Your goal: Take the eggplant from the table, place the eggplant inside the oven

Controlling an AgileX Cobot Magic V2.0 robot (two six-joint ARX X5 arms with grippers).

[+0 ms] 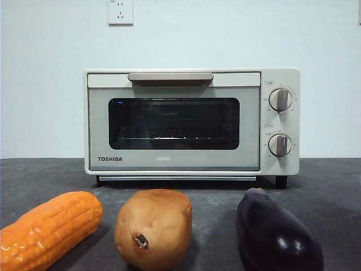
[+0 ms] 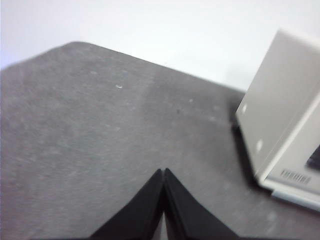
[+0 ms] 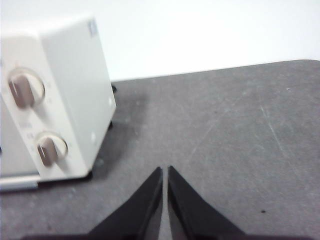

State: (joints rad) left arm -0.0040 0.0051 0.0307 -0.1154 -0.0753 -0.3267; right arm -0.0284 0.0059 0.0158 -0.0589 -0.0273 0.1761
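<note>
The glossy dark purple eggplant (image 1: 277, 232) lies on the dark grey table (image 1: 327, 186) at the front right. Behind it stands the cream-white Toshiba oven (image 1: 192, 121) with its dark glass door closed under the beige bar handle (image 1: 170, 77). Neither arm shows in the front view. My left gripper (image 2: 164, 172) is shut and empty over bare table beside the oven's left side (image 2: 280, 110). My right gripper (image 3: 165, 170) is shut and empty too, over bare table beside the oven's knob side (image 3: 50, 100). Neither wrist view shows the eggplant.
An orange corn cob (image 1: 48, 228) lies at the front left and a tan-brown pear (image 1: 153, 227) at the front middle, both left of the eggplant. A white wall with a socket (image 1: 120, 11) stands behind the oven.
</note>
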